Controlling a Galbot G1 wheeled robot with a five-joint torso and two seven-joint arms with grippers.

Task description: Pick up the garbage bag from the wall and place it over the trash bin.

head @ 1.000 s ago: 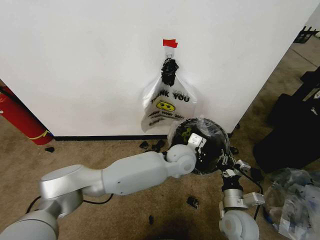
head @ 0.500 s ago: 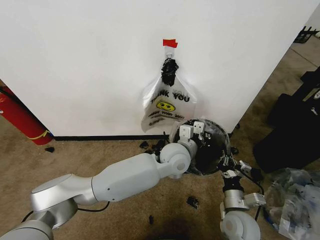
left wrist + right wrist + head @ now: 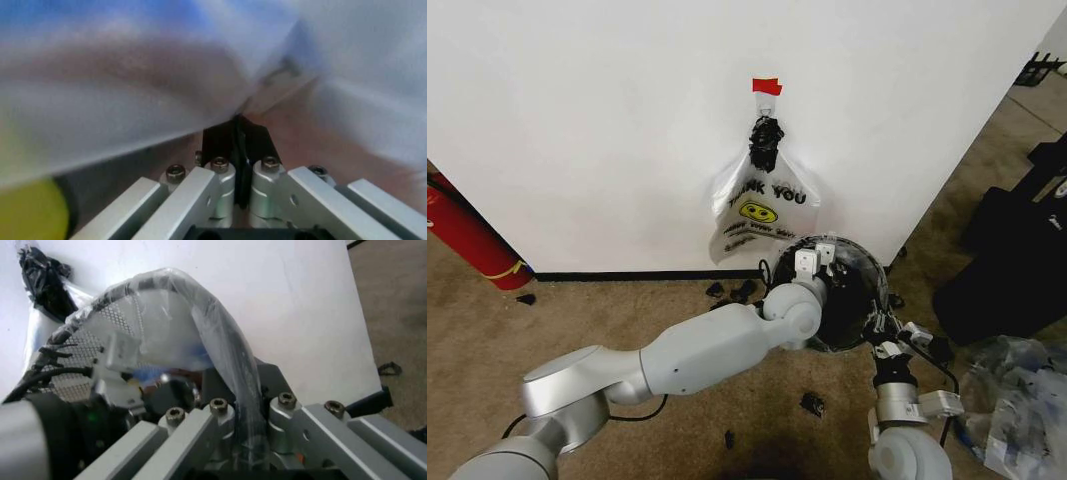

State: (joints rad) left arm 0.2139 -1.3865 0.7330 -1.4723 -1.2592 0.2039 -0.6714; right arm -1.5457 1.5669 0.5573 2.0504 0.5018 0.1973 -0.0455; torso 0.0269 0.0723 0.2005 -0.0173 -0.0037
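The bag point(image 3: 167, 335) is draped over the bin point(image 3: 859, 262), which stands on the carpet at the foot of the wall point(image 3: 607, 120), just below a hanging smiley bag point(image 3: 762, 205). In the right wrist view clear film stretches over the bin's black rim and mesh side.

Our left gripper point(image 3: 812, 258) reaches into the bin's mouth, its black fingers point(image 3: 235, 142) pressed together with a fold of film running into their tips, so we judge it pinches the bag. Our right gripper point(image 3: 243, 405) sits at the near rim, jaws clamped on the film there.

We judge the step in hand is seating the liner. To do it well, let the right keep the film pinned while the left pushes film down gently, avoiding tears or tipping the bin.
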